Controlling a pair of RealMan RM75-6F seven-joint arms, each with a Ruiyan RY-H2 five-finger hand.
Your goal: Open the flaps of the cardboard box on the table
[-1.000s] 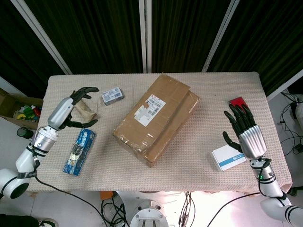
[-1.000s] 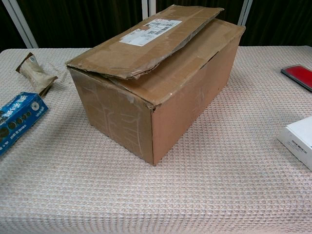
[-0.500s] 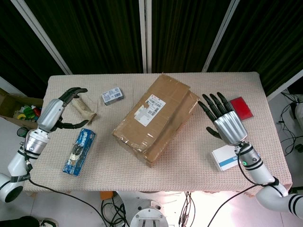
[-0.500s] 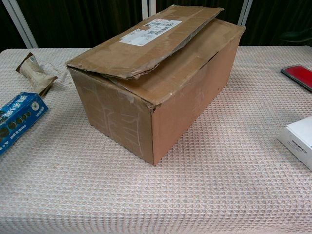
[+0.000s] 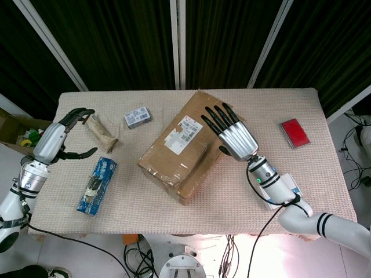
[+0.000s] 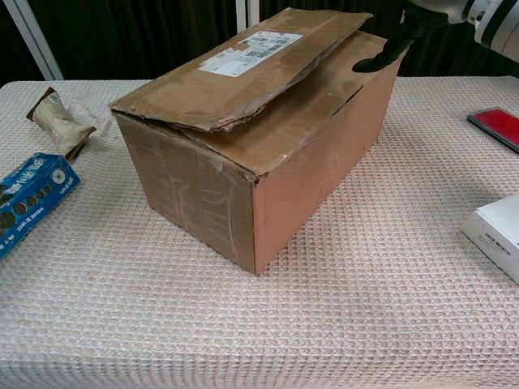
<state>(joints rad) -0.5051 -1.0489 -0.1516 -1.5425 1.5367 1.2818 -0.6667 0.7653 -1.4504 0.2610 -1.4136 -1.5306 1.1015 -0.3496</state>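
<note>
The box (image 5: 188,147) sits near the middle of the table (image 5: 324,174), set at an angle, its flaps (image 6: 243,73) folded over the top. The upper flap, with a white label (image 6: 250,50), lies slightly raised over the lower one, leaving a dark gap along its edge. What is inside cannot be seen from either camera.

The right hand (image 5: 232,134) is above the far right part of the box top, fingers (image 5: 215,119) spread and straight, holding nothing. From the head view it overlaps the flaps, but whether it touches the cardboard is hard to tell. The chest view catches only a dark thumb (image 6: 391,50) near the right flap's edge and a bit of the wrist, cut off at the top corner.

The left hand (image 5: 55,136) is over the table's left edge, fingers loosely curled and apart, empty. It does not show in the chest view.

Near it lie a crumpled tan packet (image 5: 102,133) and a blue carton (image 5: 97,185); the carton is cut off at the frame edge in the chest view. A small grey-blue box (image 5: 138,117) lies to the right of the packet. A red flat item (image 5: 294,132) rests to the right. A white box (image 6: 495,235) is mostly hidden under the right forearm in the head view. Off the left end of the table, an open carton (image 5: 14,130) probably holds mixed coloured items, too small to identify.
</note>
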